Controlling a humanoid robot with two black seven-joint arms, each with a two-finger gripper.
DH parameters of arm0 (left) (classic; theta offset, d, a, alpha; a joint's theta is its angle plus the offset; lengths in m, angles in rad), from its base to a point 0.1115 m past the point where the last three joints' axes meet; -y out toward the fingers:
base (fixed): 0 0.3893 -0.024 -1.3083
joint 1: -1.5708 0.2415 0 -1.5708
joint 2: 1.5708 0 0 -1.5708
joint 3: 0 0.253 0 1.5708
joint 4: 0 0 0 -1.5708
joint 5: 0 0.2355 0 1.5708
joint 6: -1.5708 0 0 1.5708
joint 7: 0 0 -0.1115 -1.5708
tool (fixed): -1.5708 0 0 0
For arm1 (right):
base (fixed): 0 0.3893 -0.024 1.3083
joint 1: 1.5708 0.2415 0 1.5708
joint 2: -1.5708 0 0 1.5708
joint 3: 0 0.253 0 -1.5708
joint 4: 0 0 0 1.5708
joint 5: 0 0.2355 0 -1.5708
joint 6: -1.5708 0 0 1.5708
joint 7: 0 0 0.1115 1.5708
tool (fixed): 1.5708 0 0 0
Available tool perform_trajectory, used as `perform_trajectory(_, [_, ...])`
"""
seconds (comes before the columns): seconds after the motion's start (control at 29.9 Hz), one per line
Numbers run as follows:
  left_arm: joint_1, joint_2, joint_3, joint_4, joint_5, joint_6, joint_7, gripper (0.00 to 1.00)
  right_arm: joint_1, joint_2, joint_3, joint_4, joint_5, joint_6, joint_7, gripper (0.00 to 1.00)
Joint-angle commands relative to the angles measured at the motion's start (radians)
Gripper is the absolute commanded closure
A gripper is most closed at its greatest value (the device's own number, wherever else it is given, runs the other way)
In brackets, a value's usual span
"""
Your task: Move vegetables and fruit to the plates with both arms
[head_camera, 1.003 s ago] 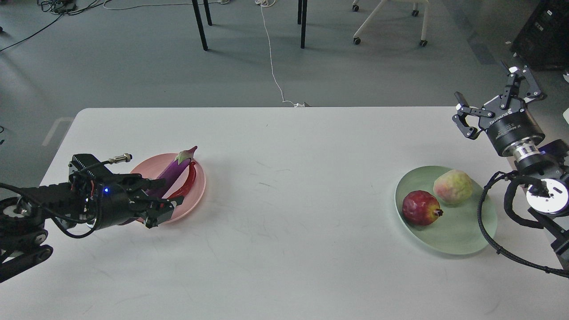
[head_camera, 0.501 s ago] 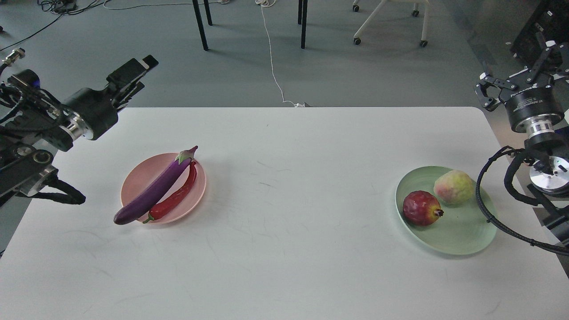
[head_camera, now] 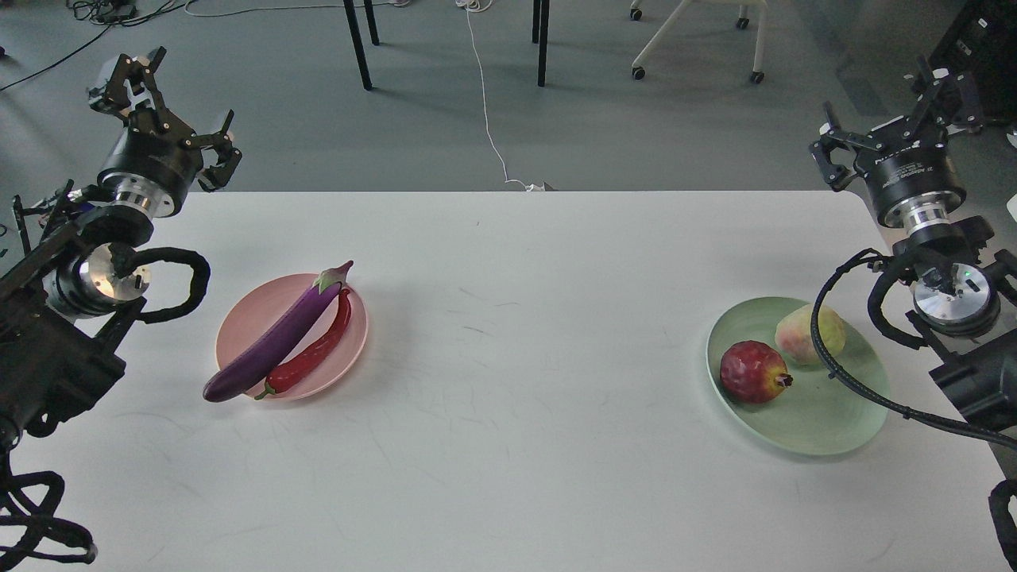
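Observation:
The purple eggplant [head_camera: 276,337] and the red chili pepper [head_camera: 312,349] lie side by side on the pink plate [head_camera: 242,324] at the left of the white table. The dark red pomegranate [head_camera: 752,372] and the yellow-green fruit [head_camera: 801,334] sit on the mint green plate [head_camera: 822,413] at the right. A black cable crosses in front of the yellow-green fruit. My left gripper [head_camera: 163,107] is open and empty, raised above the table's far left corner. My right gripper [head_camera: 894,107] is open and empty, raised above the far right corner.
The white table [head_camera: 508,445] spans the view. Beyond its far edge are the grey floor, black table legs [head_camera: 357,44], a white cable [head_camera: 485,103] and a wheeled chair base [head_camera: 691,40]. My right arm's black cable [head_camera: 850,381] hangs over the green plate.
My left arm has lifted away from the pink plate and swung up to the far left corner, its gripper opening. My right arm has shifted slightly back, its cable now over the green plate.

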Motion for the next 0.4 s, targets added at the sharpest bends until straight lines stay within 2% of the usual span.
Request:
perform_trajectory(0.0, [-0.001,-0.053,-0.003,0.076,-0.072,-0.063,0.001,0.02,0.015,0.055,0.012,-0.062,0.0,0.006,-0.011,0.01])
perform_trajectory(0.37, [0.013,-0.098,0.0,0.077,-0.075,-0.066,-0.009,0.02,0.007,0.099,-0.008,-0.084,-0.003,0.082,-0.003,0.01])
